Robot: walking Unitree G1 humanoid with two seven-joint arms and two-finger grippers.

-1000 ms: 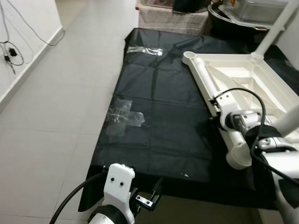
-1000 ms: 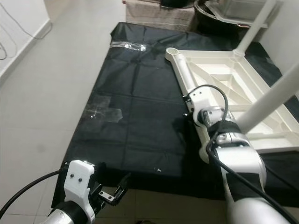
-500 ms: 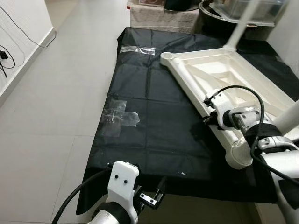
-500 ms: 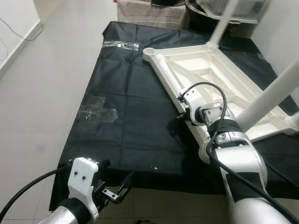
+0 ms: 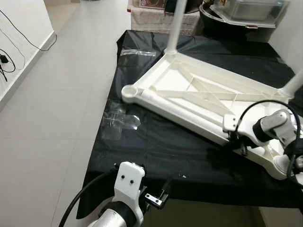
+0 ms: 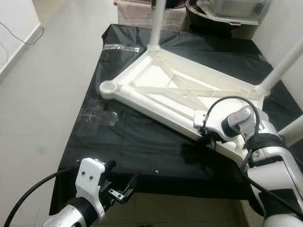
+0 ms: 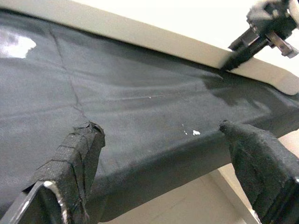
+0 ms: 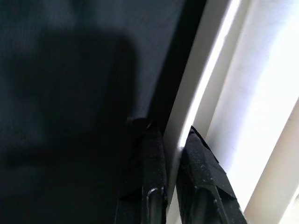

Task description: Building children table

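A white plastic children's table (image 5: 199, 101) lies upside down on a black sheet (image 5: 156, 142) spread over a raised table top, its ribbed underside up. It lies slantwise across the sheet: one round empty leg socket (image 5: 129, 91) points toward the sheet's left edge, and the long near rail runs from there down toward the sheet's near right corner. A white tubular leg (image 5: 173, 26) stands up from the far corner, and another white leg (image 5: 294, 82) rises at the right.

The right gripper (image 8: 172, 154) is at that near rail, close to the sheet's near right part; in the right wrist view its two black fingers (image 8: 150, 154) are pressed close with the rail's thin white lip between them, pinching the edge.

The left gripper (image 7: 168, 154) hovers low at the sheet's near edge, left of centre, its taped black fingers (image 7: 77, 154) spread wide with nothing between them.

A crumpled piece of clear tape (image 5: 120, 122) sits near the sheet's left edge, and another clear strip (image 5: 137, 52) near its far left corner. Beyond the far edge stands a brown box (image 5: 156, 14).
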